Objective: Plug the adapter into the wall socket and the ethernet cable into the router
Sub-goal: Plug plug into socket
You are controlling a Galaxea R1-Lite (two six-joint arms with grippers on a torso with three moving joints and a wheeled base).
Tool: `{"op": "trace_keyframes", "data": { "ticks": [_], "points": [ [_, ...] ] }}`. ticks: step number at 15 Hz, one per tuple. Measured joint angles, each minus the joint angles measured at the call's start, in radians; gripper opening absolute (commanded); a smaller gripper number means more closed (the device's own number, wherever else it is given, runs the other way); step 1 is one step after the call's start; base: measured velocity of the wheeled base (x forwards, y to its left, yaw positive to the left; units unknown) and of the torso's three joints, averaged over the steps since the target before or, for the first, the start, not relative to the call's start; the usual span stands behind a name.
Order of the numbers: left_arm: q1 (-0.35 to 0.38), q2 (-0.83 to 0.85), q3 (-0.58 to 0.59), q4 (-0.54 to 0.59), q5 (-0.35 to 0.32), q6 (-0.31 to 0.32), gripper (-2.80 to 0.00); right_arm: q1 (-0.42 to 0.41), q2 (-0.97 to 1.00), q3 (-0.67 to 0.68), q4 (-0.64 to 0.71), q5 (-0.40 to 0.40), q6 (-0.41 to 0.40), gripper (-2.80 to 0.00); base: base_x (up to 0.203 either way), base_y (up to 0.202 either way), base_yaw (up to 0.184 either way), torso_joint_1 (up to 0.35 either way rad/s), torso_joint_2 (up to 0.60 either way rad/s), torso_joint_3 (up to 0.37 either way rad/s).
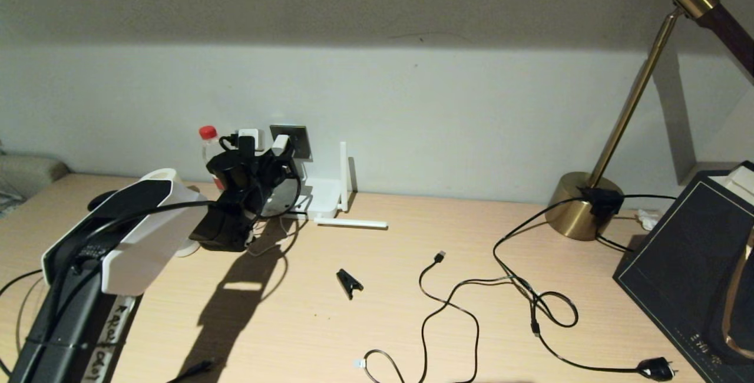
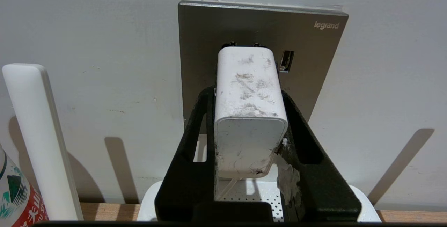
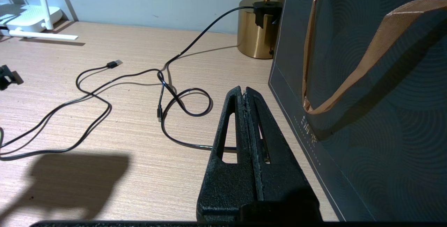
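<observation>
My left gripper (image 2: 248, 93) is shut on the white adapter (image 2: 249, 77), its black fingers (image 2: 195, 143) pressed to both sides. The adapter's front end is at the grey wall socket (image 2: 314, 59), with its prong bases just showing at the plate; its thin white cord hangs below. In the head view this gripper (image 1: 277, 153) is up at the wall socket (image 1: 297, 138), above the white router (image 1: 323, 194). The ethernet cable's clear connector (image 1: 360, 364) lies near the table's front edge. Beside the dark bag, my right gripper (image 3: 244, 90) is shut and holds nothing.
A USB-tipped black cable (image 1: 439, 256) and a black cable with a chunky plug (image 1: 657, 368) sprawl over the wooden table. A black clip (image 1: 349, 281) lies mid-table. Brass lamp base (image 1: 583, 203) and dark gift bag (image 1: 689, 253) stand at right. A red-capped bottle (image 1: 207, 138) stands by the socket.
</observation>
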Motion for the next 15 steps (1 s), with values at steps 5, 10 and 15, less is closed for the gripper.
{"op": "trace_keyframes", "data": {
  "ticks": [5, 10, 15],
  "points": [
    [0.000, -0.004, 0.000, 0.003, 0.001, 0.001, -2.80, 0.000, 0.000, 0.000, 0.000, 0.000, 0.000, -2.80, 0.000, 0.000, 0.000, 0.000, 0.00, 0.000],
    [0.001, -0.011, -0.003, 0.014, 0.001, 0.001, -2.80, 0.000, 0.000, 0.000, 0.000, 0.000, 0.000, -2.80, 0.000, 0.000, 0.000, 0.000, 0.00, 0.000],
    [0.001, -0.013, -0.005, 0.018, 0.001, 0.001, -2.80, 0.000, 0.000, 0.000, 0.000, -0.001, 0.000, -2.80, 0.000, 0.000, 0.000, 0.000, 0.00, 0.000]
  ]
}}
